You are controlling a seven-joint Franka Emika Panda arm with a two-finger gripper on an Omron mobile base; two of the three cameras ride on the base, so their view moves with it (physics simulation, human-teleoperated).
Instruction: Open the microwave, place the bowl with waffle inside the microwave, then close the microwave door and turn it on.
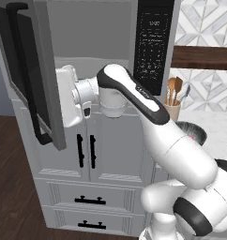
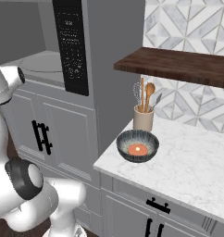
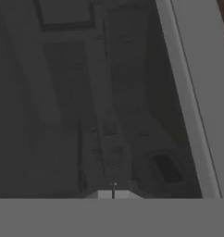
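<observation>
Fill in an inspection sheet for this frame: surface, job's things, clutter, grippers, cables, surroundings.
Surface: white marble counter, right of the microwave.
Job's things: microwave open, microwave door swung out to the left; bowl on the counter near its corner, waffle inside it.
Clutter: utensil cup with wooden spoons, behind the bowl.
Grippers: gripper shut, holding nothing, close against the door's dark glass.
Cables: nothing seen.
Surroundings: grey cabinets with black handles, wooden shelf, patterned tile wall.
</observation>
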